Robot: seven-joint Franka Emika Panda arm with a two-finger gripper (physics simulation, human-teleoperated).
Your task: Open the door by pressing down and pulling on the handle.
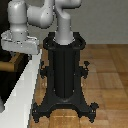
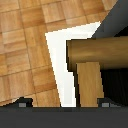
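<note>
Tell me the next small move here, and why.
Probably ease the gripper straight onto the handle, then press down. In the wrist view its fingertips look spread wide and grip nothing. The wooden lever sits just ahead against the door, off toward one fingertip, so a slight sideways correction may help.

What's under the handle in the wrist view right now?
Below the handle lie a white frame edge and wooden floor. A dark panel, likely the door, sits beside it. The handle hides whatever is straight beneath it.
</note>
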